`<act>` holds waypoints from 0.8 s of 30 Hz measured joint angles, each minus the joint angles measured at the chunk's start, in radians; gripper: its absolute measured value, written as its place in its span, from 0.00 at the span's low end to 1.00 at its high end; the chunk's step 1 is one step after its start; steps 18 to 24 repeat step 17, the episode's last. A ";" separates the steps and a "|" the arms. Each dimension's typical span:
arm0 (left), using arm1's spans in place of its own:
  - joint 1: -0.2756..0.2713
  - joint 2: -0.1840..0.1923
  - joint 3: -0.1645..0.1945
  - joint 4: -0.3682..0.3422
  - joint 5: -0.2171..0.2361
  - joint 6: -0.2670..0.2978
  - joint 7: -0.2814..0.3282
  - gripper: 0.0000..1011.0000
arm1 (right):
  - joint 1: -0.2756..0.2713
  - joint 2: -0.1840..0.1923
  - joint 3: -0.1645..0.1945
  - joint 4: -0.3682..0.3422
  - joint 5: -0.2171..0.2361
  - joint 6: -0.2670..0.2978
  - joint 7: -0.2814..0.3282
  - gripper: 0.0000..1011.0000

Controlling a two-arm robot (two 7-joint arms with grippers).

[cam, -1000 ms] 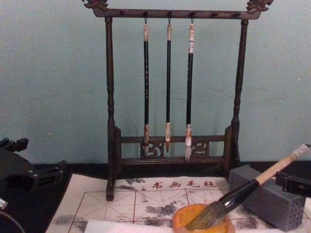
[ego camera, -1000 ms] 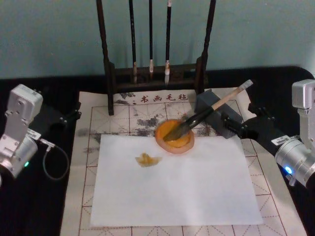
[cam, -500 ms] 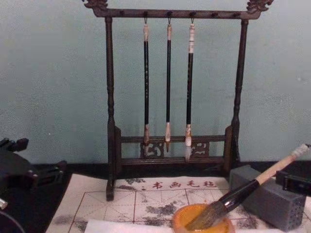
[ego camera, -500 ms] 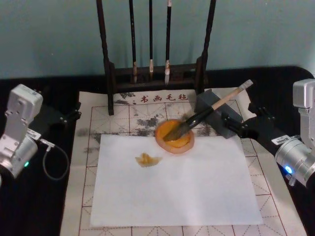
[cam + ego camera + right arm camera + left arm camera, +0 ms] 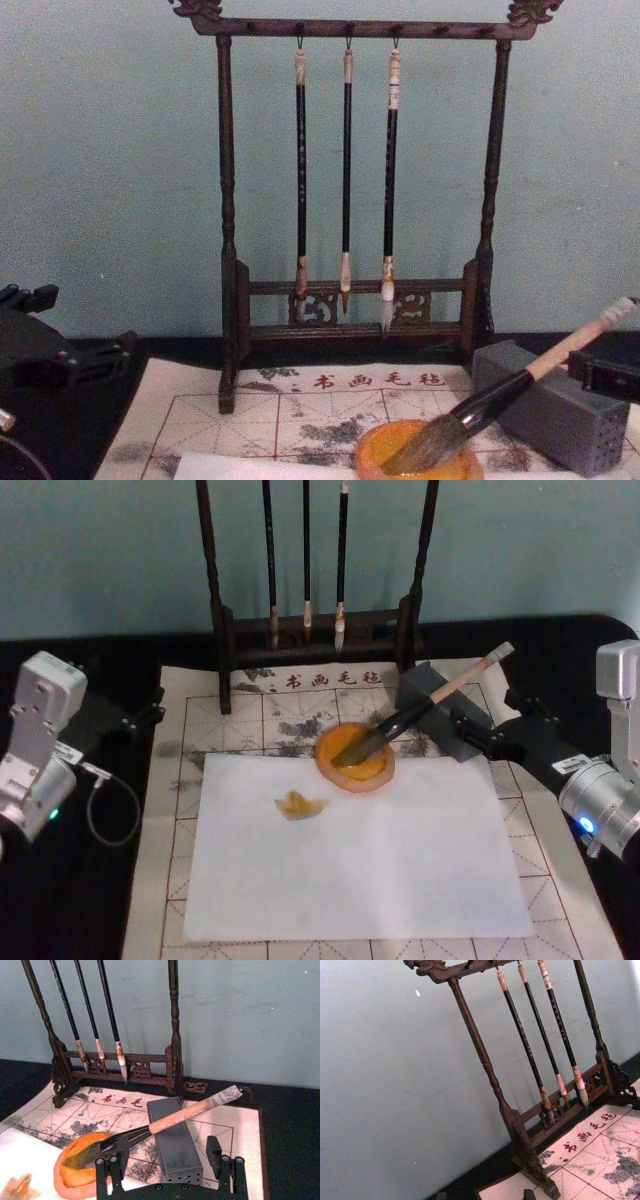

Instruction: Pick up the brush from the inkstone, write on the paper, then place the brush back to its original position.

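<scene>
While open beside the brush (image 5: 420,712), right hand (image 5: 492,740) low, level.

Head view steeply down, chest view low and level, both on brush rack (image 5: 315,630).

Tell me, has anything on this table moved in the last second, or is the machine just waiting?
Nothing has moved. The right pincer has stayed near the grey rectangular block, its fingers open, not touching anything. The large tan-and-black calligraphy brush still leans on that block with its bristles in the round orange dish. The white paper sheet, with its small yellowish mark, and the left pincer are as before.
</scene>
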 joint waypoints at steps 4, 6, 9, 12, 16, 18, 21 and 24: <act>0.000 0.000 0.000 0.000 0.000 0.000 0.000 0.99 | 0.000 0.000 0.000 0.000 0.000 0.000 0.000 0.99; 0.000 0.000 0.000 0.000 0.000 0.000 0.000 0.99 | 0.000 0.000 0.000 0.000 0.001 0.000 0.000 0.99; 0.000 0.000 0.000 0.000 0.000 0.000 0.000 0.99 | 0.000 0.000 0.000 0.000 0.001 0.000 0.000 0.99; 0.000 0.000 0.000 0.000 0.000 0.000 0.000 0.99 | 0.000 0.000 0.000 0.000 0.001 0.000 0.000 0.99; 0.000 0.000 0.000 0.000 0.000 0.000 0.000 0.99 | 0.000 0.000 0.000 0.000 0.001 0.000 0.000 0.99; 0.000 0.000 0.000 0.000 0.000 0.000 0.000 0.99 | 0.000 0.000 0.000 0.000 0.001 0.000 0.000 0.99; 0.000 0.000 0.000 0.000 0.000 0.000 0.000 0.99 | 0.000 0.000 0.000 0.000 0.001 0.000 0.000 0.99; 0.000 0.000 0.000 0.000 0.000 0.000 0.000 0.99 | 0.000 0.000 0.000 0.000 0.001 0.000 0.000 0.99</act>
